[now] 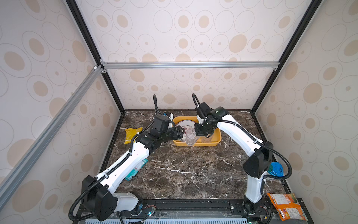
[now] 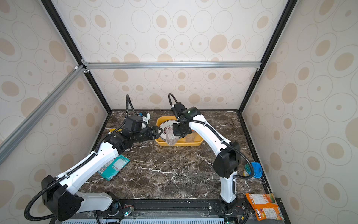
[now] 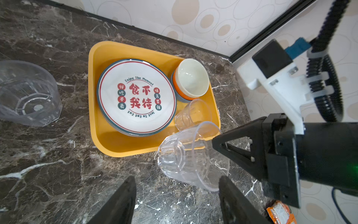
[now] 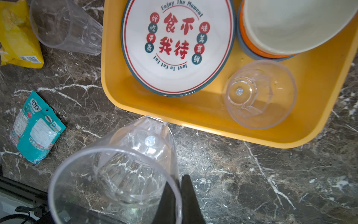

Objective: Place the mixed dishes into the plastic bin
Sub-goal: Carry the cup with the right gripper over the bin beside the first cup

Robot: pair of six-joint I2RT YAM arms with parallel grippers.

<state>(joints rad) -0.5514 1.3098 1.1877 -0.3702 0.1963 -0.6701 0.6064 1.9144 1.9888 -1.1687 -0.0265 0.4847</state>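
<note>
My right gripper (image 4: 180, 186) is shut on the rim of a clear ribbed cup (image 4: 126, 170), one finger inside and one outside. The cup (image 1: 190, 137) hangs tilted over the front edge of the yellow-orange plastic bin (image 1: 219, 139). My left gripper (image 3: 177, 180) stands open just beside the cup (image 3: 186, 159), with nothing between its fingers. In the bin lie a printed plate (image 3: 137, 97), a stack of bowls (image 3: 190, 79) with a white one on top, and a second clear cup (image 3: 193, 114). A third clear cup (image 3: 27, 93) lies on the table left of the bin.
A yellow snack bag (image 1: 131, 134) lies left of the bin, and a teal packet (image 2: 114, 166) sits under my left arm. An orange packet (image 1: 286, 207) and a blue-lidded container (image 1: 276, 168) are at the right front. Walls close in the back and sides.
</note>
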